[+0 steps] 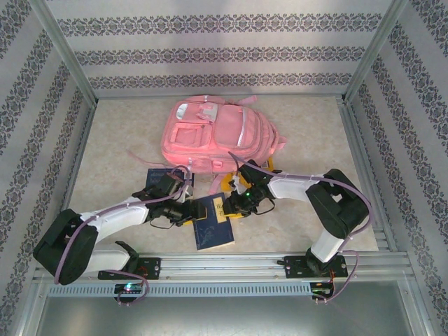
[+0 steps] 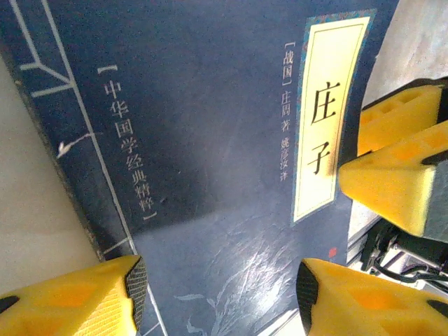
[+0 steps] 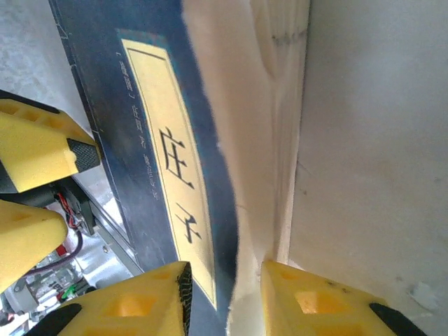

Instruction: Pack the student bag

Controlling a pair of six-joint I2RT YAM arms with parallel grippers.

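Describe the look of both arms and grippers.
The left arm and right arm have white links, black joint housings and a lilac cable along each. The left gripper and right gripper have yellow wedge fingers with black ribbed pads. A green light glows on the right wrist.

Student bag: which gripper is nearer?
Right. The right gripper is at the blue book's right edge, beside the title label; the left gripper sits farther back at the book's left edge.

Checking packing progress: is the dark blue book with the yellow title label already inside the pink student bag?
No, the blue book lies on the table, outside the student bag.
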